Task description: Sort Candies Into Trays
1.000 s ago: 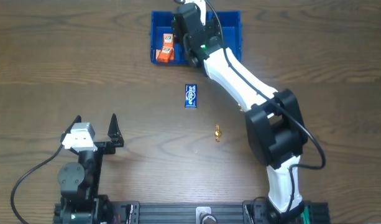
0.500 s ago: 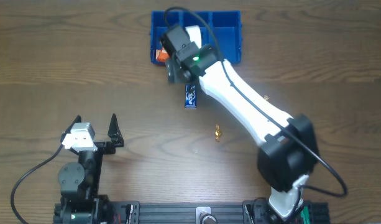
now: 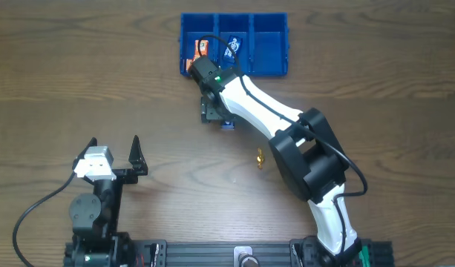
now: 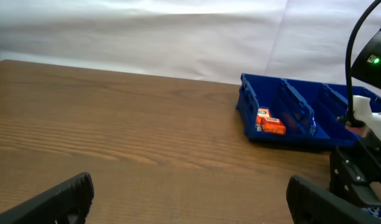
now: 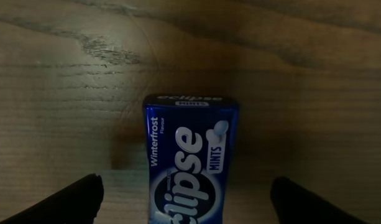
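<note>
Your right gripper (image 5: pixel 190 210) sits low over a dark blue, glossy rectangular mint pack (image 5: pixel 190 155) that lies flat on the brown wood-grain tabletop (image 5: pixel 314 74). You can see its two black fingertips (image 5: pixel 75 199) spread wide, one on each side of the pack and both clear of it. The pack lies lengthwise between them with its white-lettered face up. A soft shadow rings it on the wood.
</note>
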{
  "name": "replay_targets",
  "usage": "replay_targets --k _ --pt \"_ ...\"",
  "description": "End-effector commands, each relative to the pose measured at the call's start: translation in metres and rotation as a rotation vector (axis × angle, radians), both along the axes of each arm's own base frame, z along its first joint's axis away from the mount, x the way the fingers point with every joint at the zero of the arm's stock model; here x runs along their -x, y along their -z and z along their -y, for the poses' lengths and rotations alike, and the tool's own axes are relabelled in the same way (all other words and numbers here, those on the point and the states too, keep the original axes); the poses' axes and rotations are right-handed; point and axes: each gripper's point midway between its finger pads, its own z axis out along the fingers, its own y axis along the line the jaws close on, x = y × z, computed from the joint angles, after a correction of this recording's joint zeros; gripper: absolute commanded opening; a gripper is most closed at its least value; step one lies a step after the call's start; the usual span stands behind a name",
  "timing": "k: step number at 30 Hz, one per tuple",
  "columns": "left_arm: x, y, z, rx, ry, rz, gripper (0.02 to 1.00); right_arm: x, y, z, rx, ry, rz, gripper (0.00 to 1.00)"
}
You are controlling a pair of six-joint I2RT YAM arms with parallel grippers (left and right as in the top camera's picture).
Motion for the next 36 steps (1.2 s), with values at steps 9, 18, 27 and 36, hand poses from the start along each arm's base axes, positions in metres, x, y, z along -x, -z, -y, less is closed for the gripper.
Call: replay_targets --k 9,18,27,36 --pt "0.001 0.016 0.001 -0.003 0.008 -0.052 0.996 -0.002 0.018 0.006 0.006 0.040 -0.028 0.588" --pt "0.001 0.016 0.001 -0.004 0.008 -0.052 0.998 -0.005 0.018 0.007 0.003 0.048 -0.024 0.367" --pt "0.001 0.016 0.001 -0.003 0.008 -0.052 0.998 -0.014 -0.003 -0.001 -0.031 0.038 0.041 0.323" --pt "0.001 0.016 0.001 -0.003 0.008 -0.052 0.998 -0.048 -0.149 0.024 -0.026 0.057 0.449 0.321"
